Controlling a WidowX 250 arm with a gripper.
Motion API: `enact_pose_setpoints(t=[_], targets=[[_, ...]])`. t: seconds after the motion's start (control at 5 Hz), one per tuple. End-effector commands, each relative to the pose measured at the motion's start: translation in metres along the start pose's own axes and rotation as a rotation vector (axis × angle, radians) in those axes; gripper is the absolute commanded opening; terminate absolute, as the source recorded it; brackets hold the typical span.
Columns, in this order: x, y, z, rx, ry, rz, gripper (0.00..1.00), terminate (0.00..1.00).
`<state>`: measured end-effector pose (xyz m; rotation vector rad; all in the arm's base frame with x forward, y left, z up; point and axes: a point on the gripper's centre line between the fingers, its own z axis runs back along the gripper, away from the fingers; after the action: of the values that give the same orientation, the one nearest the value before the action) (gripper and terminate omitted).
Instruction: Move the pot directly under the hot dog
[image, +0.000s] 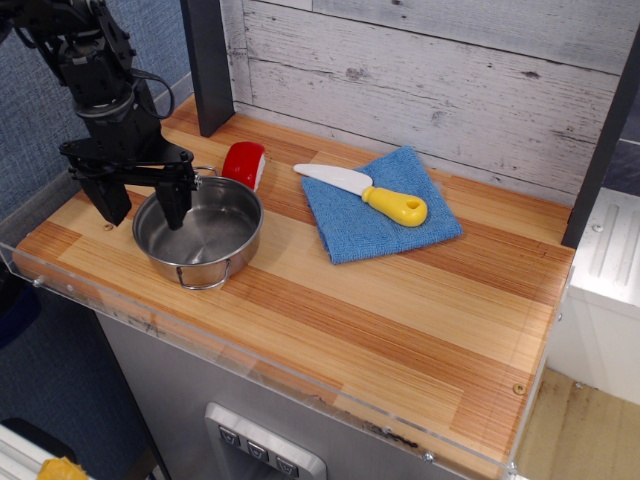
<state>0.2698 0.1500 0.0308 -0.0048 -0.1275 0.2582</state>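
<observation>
My black gripper (142, 204) spread open, straddling 9 o'clock rim of shallow shiny steel pot (199, 232); one finger (175, 203) inside pot, other outside. Pot sits upright on striped wooden counter (400, 300). Small red-topped white-based hot dog (244, 163) just beyond pot at 1 o'clock. Yellow-handled white knife (365, 193) lies on blue cloth (380, 205), 3 o'clock of hot dog.

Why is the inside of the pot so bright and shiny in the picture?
In the observation.image view, the steel pot mirrors the overhead light, leaving pale glare on its floor and rim; the gripper over its left edge throws a dark reflection inside. The picture is sharp, not blurry.
</observation>
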Motion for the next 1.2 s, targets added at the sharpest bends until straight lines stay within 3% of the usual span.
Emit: enact_pose_setpoints(t=[0.0, 0.2, 0.6, 1.0], targets=[[0.029, -0.003, 0.063, 0.026, -0.13, -0.092, 1.0, 0.0], [0.036, -0.008, 0.092, 0.061, -0.166, -0.162, 1.0, 0.0], [0.03, -0.007, 0.133, 0.095, -0.172, -0.225, 1.0, 0.0], [0.03, -0.007, 0.133, 0.095, -0.172, -0.225, 1.0, 0.0]])
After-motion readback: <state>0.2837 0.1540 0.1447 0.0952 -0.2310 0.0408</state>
